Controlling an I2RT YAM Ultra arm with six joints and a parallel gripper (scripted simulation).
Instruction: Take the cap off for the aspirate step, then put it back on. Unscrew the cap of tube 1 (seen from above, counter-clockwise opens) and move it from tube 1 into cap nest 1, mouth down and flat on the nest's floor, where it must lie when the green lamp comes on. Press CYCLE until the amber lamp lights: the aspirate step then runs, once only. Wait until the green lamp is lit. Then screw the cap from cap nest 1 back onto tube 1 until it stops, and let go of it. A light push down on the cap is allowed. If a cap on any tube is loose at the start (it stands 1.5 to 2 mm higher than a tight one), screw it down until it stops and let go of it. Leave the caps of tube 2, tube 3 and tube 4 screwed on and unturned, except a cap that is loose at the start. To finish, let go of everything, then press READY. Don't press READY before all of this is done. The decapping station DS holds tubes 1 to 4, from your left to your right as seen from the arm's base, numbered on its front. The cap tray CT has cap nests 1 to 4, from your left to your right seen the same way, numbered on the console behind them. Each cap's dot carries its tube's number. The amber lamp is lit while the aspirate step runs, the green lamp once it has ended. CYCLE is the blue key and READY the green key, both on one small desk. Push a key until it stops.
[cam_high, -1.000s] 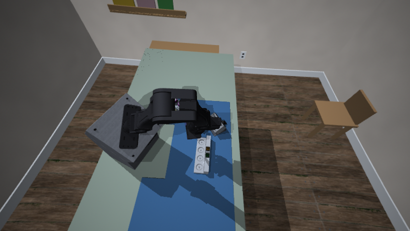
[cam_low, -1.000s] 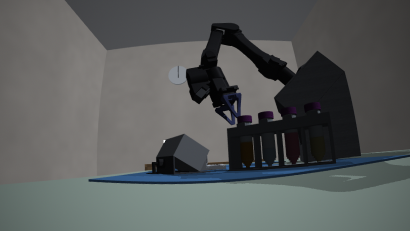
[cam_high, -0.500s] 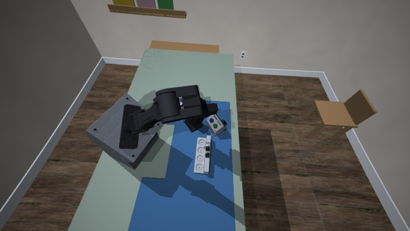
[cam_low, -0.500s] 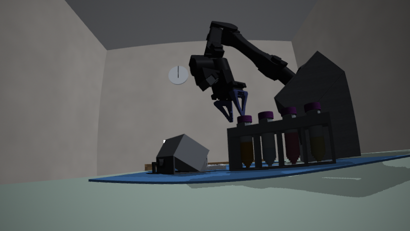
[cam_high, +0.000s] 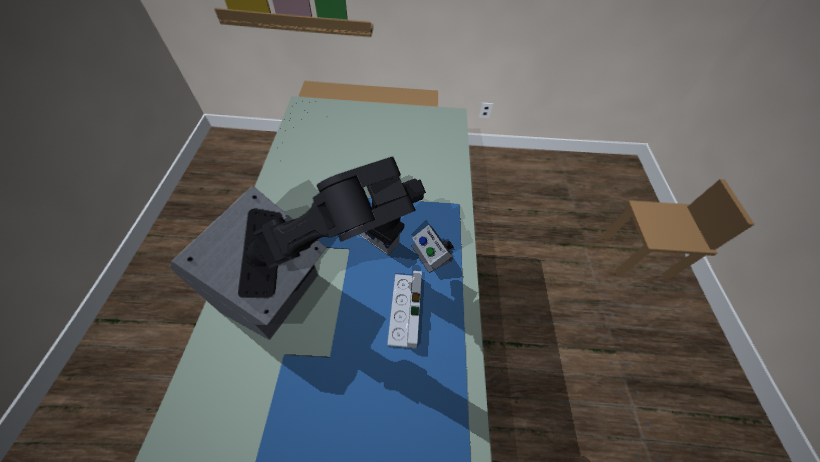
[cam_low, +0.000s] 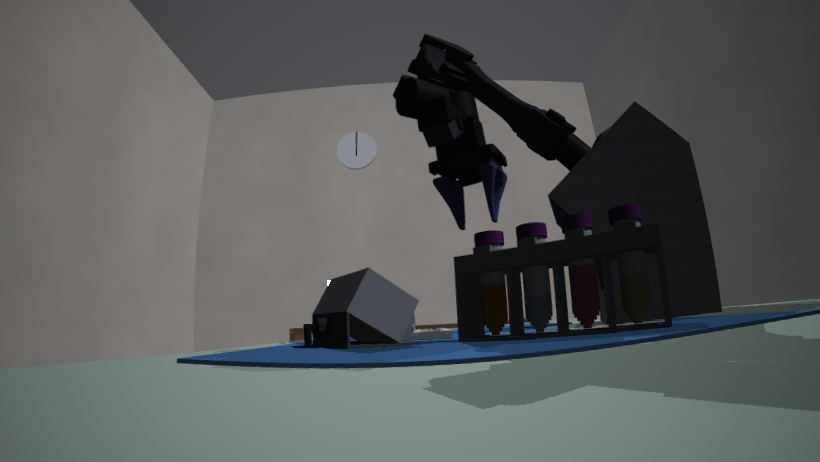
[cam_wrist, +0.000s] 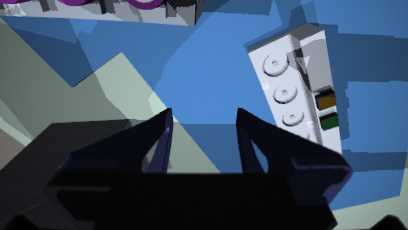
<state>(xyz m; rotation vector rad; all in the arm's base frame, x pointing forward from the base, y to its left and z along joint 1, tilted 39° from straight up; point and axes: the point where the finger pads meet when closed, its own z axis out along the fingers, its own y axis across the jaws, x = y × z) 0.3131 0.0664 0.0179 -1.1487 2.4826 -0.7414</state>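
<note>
Just below the half-open, empty gripper (cam_low: 477, 220), the purple cap (cam_low: 488, 237) sits screwed onto tube 1 (cam_low: 493, 298); small, light, rigid, probably best pinched across its sides.

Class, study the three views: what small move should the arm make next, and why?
Probably shift the open, empty end effector slightly toward the rack, centring it over the end cap nearest the key desk, before lowering. All four caps sit on their tubes, and in the exterior view one fingertip, not the gap, hangs above that cap.
</note>
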